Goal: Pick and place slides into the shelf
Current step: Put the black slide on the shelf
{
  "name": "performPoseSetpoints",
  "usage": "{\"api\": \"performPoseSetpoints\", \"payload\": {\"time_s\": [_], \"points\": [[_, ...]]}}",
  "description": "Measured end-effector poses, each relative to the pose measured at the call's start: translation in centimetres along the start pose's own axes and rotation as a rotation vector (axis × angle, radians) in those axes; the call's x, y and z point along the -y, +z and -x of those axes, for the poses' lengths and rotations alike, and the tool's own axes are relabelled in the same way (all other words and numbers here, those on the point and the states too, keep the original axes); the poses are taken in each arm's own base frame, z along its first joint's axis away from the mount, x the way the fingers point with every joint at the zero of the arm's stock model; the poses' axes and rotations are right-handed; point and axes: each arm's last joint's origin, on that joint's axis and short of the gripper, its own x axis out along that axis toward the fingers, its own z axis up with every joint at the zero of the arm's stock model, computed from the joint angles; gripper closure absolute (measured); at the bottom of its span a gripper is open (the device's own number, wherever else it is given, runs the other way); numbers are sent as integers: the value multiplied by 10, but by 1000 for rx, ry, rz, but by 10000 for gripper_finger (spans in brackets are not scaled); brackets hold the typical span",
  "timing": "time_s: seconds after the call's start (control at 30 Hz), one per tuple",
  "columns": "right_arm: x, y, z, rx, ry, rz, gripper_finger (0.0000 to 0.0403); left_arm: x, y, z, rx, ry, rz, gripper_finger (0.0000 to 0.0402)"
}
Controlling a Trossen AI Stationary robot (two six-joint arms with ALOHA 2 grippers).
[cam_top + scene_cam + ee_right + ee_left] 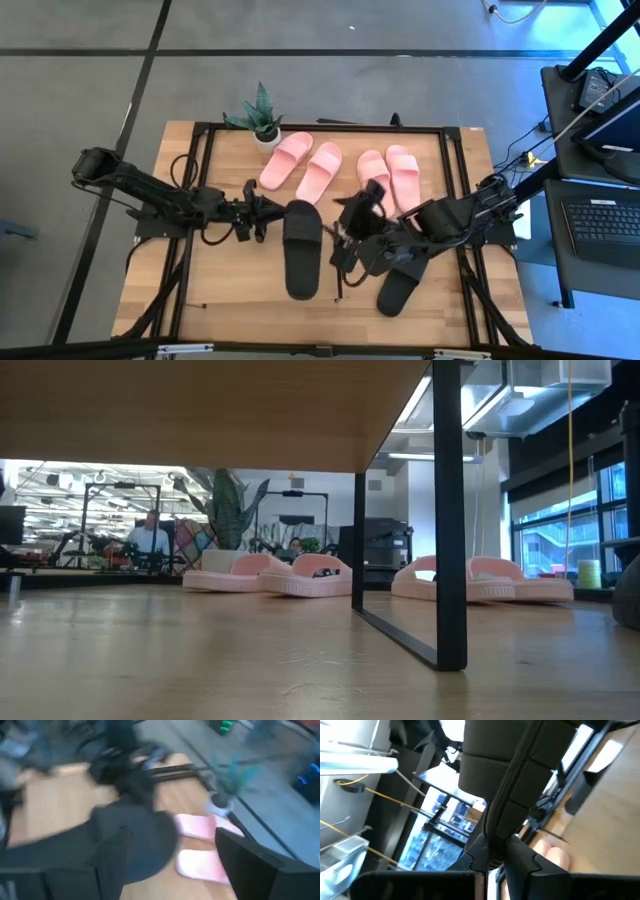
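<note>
from above, your left gripper (pixel 272 208) sits at the table's middle, its fingers pinched on the edge of a black slide (pixel 302 248) that lies lengthwise in front of it; the left wrist view shows that slide's dark strap (pixel 510 775) filling the picture just past the closed fingers. your right gripper (pixel 350 232) is just beside the same slide on its other side, with its fingers spread wide and nothing between them; in the right wrist view the black slide (pixel 132 845) lies between the two dark fingers (pixel 250 860), but whether they touch it cannot be told. the second black slide (pixel 400 285) lies partly under the right arm, angled toward the table's near edge. two pink pairs rest at the far side: one pair (pixel 302 165) next to a small potted plant (pixel 260 115), the other pair (pixel 388 172) just to its right, close to the right gripper. the low view shows both pink pairs (pixel 268 575) standing on the wooden table (pixel 200 660), beyond the shelf's black end frame (pixel 450 510) and under its light-wood board (pixel 200 410).
</note>
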Motion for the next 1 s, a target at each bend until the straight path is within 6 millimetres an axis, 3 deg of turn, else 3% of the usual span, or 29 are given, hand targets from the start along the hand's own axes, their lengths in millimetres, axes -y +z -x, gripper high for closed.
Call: {"api": "performPoseSetpoints", "payload": {"time_s": [0.17,0.23,0.4,0.5,0.67,0.77,1.0], "points": [[-12,-3,-10,25,55,130,121,-9,1,-5,0,35,9,374],[-11,-1,-8,12,99,13,121,-11,2,-6,4,41,7,374],[2,19,10,-38,242,-471,121,-15,5,-8,11,54,-27,374],[6,25,17,-54,280,-622,121,-16,6,-9,11,56,-51,374],[20,2,23,-295,118,-906,121,-18,6,-9,7,68,-66,374],[20,-9,27,-366,40,-1001,121,-18,6,-9,4,71,-66,374],[-2,-8,24,-362,162,-1139,123,-20,6,-9,-34,96,-128,374]]}}
